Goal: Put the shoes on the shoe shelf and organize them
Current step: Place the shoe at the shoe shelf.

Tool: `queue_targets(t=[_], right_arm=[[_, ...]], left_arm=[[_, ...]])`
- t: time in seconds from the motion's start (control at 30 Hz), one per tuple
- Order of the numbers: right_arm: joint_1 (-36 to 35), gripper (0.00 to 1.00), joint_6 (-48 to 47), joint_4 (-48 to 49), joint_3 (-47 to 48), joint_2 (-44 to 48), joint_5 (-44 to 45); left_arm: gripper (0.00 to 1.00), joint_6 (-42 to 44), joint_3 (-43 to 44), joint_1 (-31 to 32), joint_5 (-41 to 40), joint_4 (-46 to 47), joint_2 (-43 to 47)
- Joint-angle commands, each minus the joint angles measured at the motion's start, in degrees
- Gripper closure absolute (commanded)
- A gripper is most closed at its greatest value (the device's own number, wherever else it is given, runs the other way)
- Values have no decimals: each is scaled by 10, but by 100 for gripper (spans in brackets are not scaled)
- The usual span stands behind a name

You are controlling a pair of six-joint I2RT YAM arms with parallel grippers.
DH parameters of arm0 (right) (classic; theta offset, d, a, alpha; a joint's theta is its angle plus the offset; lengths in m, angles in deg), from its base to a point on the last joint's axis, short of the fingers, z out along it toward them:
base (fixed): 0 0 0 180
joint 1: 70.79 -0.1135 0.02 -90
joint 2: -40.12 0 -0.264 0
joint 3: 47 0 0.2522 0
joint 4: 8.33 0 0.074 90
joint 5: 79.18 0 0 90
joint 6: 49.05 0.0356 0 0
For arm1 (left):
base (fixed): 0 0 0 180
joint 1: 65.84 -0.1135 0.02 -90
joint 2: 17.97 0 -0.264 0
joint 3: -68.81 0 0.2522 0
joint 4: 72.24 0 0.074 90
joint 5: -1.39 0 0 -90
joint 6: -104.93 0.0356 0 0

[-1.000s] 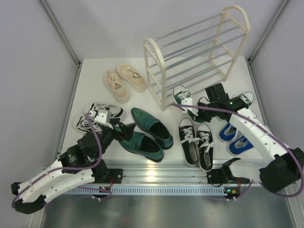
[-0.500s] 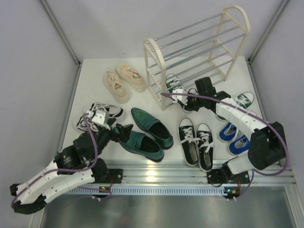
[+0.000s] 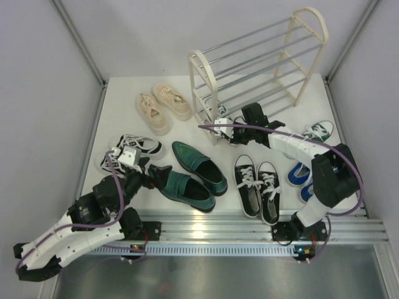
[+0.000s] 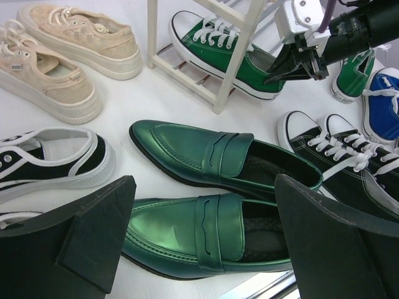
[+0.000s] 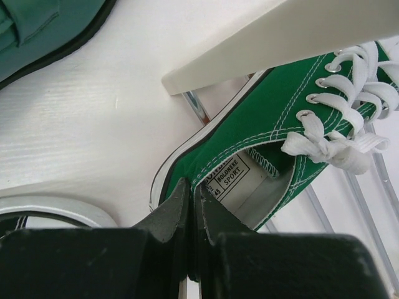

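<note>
Top external view: the shoe shelf (image 3: pixel 206 93) stands at the far side of the white table (image 3: pixel 124 99), its tiers bare except the lowest. There a green canvas sneaker (image 3: pixel 223 117) lies across the bottom rods, close against the shelf's left end frame, its heel jutting out at the shelf's front. The right gripper (image 3: pixel 232 128) sits at that heel. In the right wrist view its jaws are pressed almost together, pinching the heel collar of the sneaker (image 5: pixel 293 106) between the fingertips (image 5: pixel 179 196).

The other shoes all lie on the table, off the shelf. The cream sneakers (image 3: pixel 163 106) are just left of the shelf. The second green sneaker (image 3: pixel 319 131) is at its right front, with the blue sneakers (image 3: pixel 299 174) nearer than that. The black canvas sneakers (image 3: pixel 259 184) lie straight in front of the shelf. The dark green loafers (image 3: pixel 193 174) and striped sneakers (image 3: pixel 134 149) lie to its front left.

The left gripper (image 3: pixel 153 171) hangs over the loafers (image 4: pixel 212 156), well away from the shelf, its jaws spread wide around nothing.
</note>
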Motion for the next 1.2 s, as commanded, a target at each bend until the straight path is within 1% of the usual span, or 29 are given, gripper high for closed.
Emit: queue_targets(t=[0.0,0.17,0.4,0.5,0.57,0.6,0.63,0.7,0.83,0.87,0.9,1.0,1.03,1.1,1.13,1.17], right_arm=[[-9,100,1,123,35,1,11],[-10,100,-9,158,27,-5,11],[-9,100,-27,166,32,-32,5],[-9,95,-30,166,31,-41,9],[-9,87,-29,166,25,-44,14],[-9,82,-28,183,22,-43,16],[-9,72,-27,187,19,-39,19],[-9,63,-27,189,8,-31,24],[-8,42,-27,183,-14,15,33],[-8,39,-23,174,-23,27,34],[-8,34,-21,173,-27,39,33],[-5,31,-10,123,-48,95,33],[-3,30,-4,110,-62,130,32],[-2,30,7,69,-82,171,30],[1,29,11,56,-93,217,30],[2,29,30,40,-112,241,36]], left_arm=[[2,9,22,-1,7,-5,9],[2,6,20,-2,12,-5,13],[2,1,17,-1,9,-6,22],[2,0,15,-2,6,-5,25],[1,0,15,-2,6,-6,27],[2,-1,14,-1,5,-6,26],[2,-1,14,-1,6,-5,26],[2,-1,13,-2,6,-6,27],[2,-2,13,-1,8,-5,24],[2,-2,13,-2,8,-5,25],[2,-2,13,-1,10,-5,23],[2,-4,13,-1,12,-6,23],[2,-5,13,-1,13,-6,23],[2,-6,13,-1,13,-5,23],[1,-7,13,-1,13,-5,22],[2,-8,13,-1,12,-5,21]])
